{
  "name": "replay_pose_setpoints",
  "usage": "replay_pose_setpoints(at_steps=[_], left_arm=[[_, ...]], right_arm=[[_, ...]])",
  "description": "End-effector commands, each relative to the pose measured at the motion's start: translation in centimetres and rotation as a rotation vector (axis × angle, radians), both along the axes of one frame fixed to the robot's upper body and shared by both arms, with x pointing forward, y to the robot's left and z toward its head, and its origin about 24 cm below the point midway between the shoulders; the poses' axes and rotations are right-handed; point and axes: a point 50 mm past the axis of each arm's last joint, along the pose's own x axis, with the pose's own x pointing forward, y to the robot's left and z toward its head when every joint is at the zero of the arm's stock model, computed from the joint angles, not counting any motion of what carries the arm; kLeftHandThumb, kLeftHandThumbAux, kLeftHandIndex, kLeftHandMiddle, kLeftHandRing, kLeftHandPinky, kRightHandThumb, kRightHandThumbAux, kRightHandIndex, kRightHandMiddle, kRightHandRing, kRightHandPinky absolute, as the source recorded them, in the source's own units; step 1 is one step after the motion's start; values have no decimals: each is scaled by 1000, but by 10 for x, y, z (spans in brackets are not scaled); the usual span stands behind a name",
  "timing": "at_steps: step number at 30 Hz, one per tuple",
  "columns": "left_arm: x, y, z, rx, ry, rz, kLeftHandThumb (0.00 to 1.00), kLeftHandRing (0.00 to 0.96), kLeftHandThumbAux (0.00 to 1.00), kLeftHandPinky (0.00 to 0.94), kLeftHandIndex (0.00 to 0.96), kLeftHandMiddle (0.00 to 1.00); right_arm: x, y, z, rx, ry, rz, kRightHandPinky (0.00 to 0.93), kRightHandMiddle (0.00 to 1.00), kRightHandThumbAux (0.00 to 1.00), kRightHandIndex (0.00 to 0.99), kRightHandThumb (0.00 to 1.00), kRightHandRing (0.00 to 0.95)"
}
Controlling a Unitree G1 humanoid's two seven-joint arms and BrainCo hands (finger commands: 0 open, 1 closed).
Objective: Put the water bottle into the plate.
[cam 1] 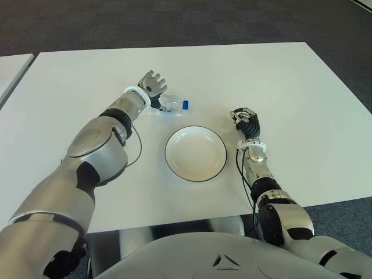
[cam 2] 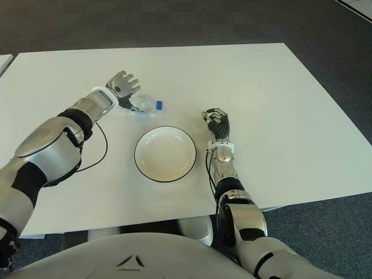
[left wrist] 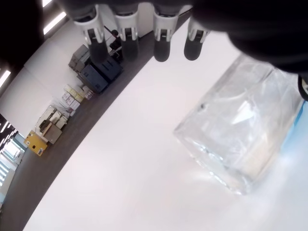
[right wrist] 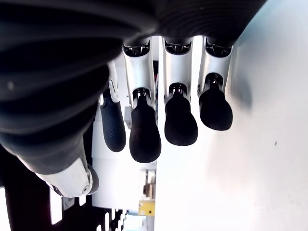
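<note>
Right hand (cam 1: 246,122) nearest, idle beside plate's right edge, fingers loosely curled, holding nothing. Plate (cam 1: 195,153) mid-table, bare, ready to receive. Bottle (cam 1: 171,103) farther back, lying on its side on table (cam 1: 279,81), blue cap toward right. Left hand (cam 1: 152,86) at bottle's base, fingers apart, lined up to grasp, not clamped yet.

The left hand (cam 1: 152,85) is right by the water bottle (cam 1: 172,104) lying on the white table (cam 1: 261,75). The plate (cam 1: 195,153) sits near, with the right hand (cam 1: 245,121) beside it.
</note>
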Motion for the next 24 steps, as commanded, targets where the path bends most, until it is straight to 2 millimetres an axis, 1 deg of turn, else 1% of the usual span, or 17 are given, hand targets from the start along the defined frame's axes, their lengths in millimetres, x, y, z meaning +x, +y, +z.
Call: replay_pose_setpoints(at_steps=[1,11,24], left_arm=[[-1,0,-5,70,37,9,516,0,152,0,0,0],[-5,-6,-13,99,78,21,503,0,157,0,0,0],[-9,-11,-22,100,121,28,523,0,205,0,0,0]], right_arm=[[-10,-1,-16,23,75,-18,765,755,728,436,706,756],[-12,-3,-17,21,78,-36,767,758,728,436,706,764],[-14,-6,-16,14,72,-59,791,762,729,436,704,777]])
